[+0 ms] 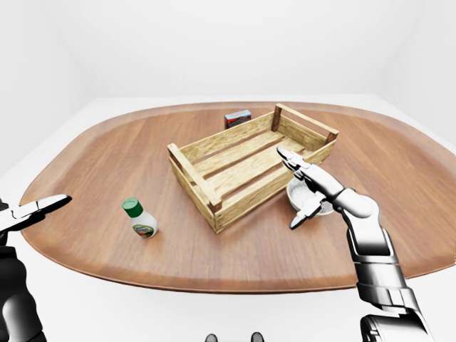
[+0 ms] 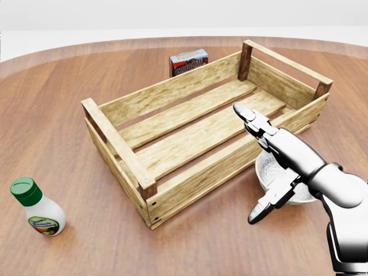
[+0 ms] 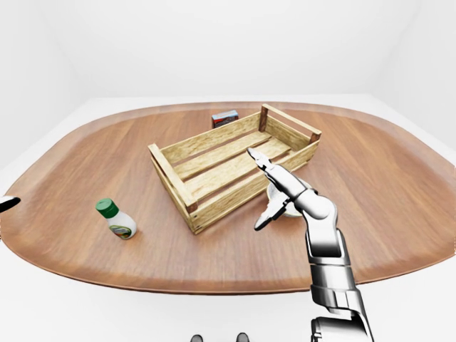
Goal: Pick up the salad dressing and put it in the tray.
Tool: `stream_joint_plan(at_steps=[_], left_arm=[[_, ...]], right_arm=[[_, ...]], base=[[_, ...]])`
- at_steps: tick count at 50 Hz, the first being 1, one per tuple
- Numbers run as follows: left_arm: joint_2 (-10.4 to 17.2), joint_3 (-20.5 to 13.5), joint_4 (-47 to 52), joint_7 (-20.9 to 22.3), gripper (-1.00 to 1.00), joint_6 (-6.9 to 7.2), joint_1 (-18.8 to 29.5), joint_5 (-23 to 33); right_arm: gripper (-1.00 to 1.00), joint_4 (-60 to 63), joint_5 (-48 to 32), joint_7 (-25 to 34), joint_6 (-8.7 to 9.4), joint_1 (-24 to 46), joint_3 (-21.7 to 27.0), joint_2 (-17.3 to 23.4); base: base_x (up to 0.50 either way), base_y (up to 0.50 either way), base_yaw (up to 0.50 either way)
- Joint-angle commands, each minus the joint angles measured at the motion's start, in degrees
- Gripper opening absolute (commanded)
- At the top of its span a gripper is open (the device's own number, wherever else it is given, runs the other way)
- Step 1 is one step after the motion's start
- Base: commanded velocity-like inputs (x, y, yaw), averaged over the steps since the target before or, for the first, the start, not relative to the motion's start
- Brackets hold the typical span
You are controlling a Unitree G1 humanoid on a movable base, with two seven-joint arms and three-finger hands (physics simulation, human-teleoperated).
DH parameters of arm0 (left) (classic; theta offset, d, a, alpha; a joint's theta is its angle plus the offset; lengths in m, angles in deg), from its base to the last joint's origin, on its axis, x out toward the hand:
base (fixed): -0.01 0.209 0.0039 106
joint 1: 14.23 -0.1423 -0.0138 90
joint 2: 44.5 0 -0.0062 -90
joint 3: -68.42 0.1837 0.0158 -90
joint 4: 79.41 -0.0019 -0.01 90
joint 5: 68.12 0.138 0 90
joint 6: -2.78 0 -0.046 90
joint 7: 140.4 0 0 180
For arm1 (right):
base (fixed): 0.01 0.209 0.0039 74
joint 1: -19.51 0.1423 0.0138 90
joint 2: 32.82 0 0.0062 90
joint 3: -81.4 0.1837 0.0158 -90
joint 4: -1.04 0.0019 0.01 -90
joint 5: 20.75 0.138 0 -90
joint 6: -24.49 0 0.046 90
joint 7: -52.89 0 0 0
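The salad dressing [image 2: 38, 210] is a small white bottle with a green cap, standing on the wooden table at the lower left of the head view. The tray is an empty slatted wooden crate [image 2: 190, 135] in the middle of the table. My right hand [image 2: 256, 167] is open, fingers stretched out, hovering over the crate's near right edge and far from the bottle. My left hand [image 1: 39, 208] is open at the left edge of the left-eye view, off the table's rim and left of the bottle.
A white bowl [image 2: 268, 169] sits on the table beside the crate, under my right hand. A small red and brown box [image 2: 188, 61] stands beyond the crate. The oval table [image 1: 92, 164] ends close to me at the bottom.
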Motion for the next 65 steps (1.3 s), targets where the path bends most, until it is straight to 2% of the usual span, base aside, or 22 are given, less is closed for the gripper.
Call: stream_joint_plan(at_steps=[1,4,65], left_arm=[[-0.05,0.06,0.02,0.07,1.0,0.0,0.01,0.21],[-0.05,-0.05,0.31,0.02,1.0,0.0,-0.04,0.08],[-0.1,0.23,-1.04,0.48,1.0,0.0,-0.03,0.05]], right_arm=[[1.0,-0.61,-3.45,0.0,0.0,-1.08,-0.14,-0.34],[1.0,-0.35,0.08,0.0,0.0,-0.38,1.49,-0.28],[1.0,-1.24,1.87,0.0,0.0,-3.4,0.96,-0.53]], base=[[0.32,0.48,0.0],[0.32,0.48,0.0],[0.29,0.48,0.0]])
